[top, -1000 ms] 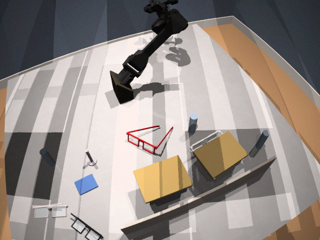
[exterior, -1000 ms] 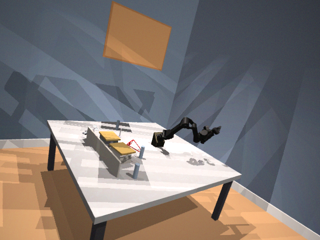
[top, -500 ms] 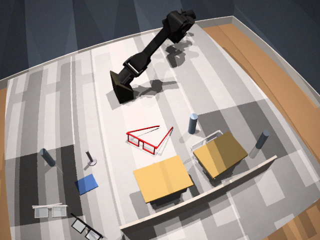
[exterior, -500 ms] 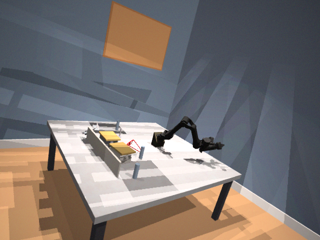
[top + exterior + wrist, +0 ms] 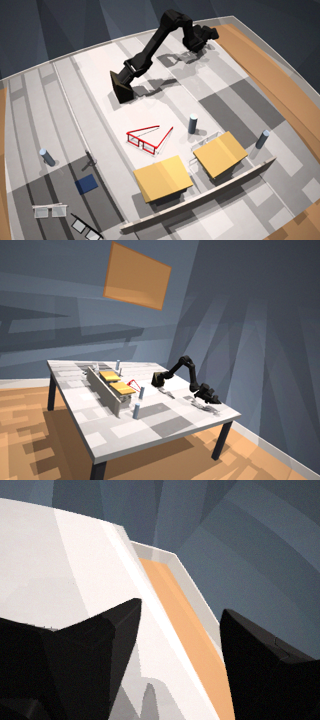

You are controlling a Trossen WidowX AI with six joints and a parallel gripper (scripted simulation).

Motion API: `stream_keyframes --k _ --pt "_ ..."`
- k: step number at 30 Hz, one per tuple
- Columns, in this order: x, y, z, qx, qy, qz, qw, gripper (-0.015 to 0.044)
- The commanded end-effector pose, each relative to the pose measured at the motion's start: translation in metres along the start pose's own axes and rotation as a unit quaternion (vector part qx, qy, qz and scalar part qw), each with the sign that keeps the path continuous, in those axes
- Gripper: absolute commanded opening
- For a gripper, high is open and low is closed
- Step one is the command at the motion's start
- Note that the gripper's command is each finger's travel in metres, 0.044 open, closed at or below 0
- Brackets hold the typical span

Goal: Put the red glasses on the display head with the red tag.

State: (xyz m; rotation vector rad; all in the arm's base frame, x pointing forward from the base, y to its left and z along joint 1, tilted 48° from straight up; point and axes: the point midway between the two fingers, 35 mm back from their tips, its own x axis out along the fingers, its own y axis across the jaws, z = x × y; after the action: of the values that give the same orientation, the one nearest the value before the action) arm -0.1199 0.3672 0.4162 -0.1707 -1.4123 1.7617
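The red glasses [image 5: 148,143] [image 5: 130,382] stand on the table with both temples spread out, in front of the arm's base. My gripper [image 5: 216,34] [image 5: 218,402] [image 5: 182,612] is far from them, low over the table's far edge in the top view. Its fingers are parted with nothing between them. The display heads and the red tag cannot be made out; the space under the two yellow boards is mostly hidden.
Yellow boards [image 5: 163,179] [image 5: 220,154] stand raised before a low wall [image 5: 201,194]. Several blue-grey posts [image 5: 192,124] [image 5: 262,139] [image 5: 47,157] stand around. A thin dark post [image 5: 89,156], a blue pad [image 5: 86,184], white glasses [image 5: 50,206] and black glasses [image 5: 87,227] are at the left.
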Motion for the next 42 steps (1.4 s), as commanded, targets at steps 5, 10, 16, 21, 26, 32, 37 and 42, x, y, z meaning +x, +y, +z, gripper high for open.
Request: stream_keyframes --k 5,10,16,21,26,32,37,42 --pt "-0.043 -0.056 -0.068 -0.011 0.143 -0.039 0.989 0.0200" --pt "-0.081 -0.087 -0.105 -0.016 0.230 -0.063 0.971 0.0200" --pt "-0.135 -0.119 -0.143 -0.023 0.332 -0.088 0.939 0.0200" --pt "-0.188 -0.143 -0.168 -0.027 0.414 -0.107 0.903 0.0200" --pt "-0.246 -0.162 -0.187 -0.026 0.493 -0.123 0.861 0.0200" --pt "-0.311 -0.173 -0.202 -0.011 0.567 -0.132 0.813 0.0200" --pt "-0.367 -0.178 -0.207 0.008 0.622 -0.143 0.770 0.0200" --pt "-0.426 -0.181 -0.205 0.032 0.672 -0.157 0.723 0.0200"
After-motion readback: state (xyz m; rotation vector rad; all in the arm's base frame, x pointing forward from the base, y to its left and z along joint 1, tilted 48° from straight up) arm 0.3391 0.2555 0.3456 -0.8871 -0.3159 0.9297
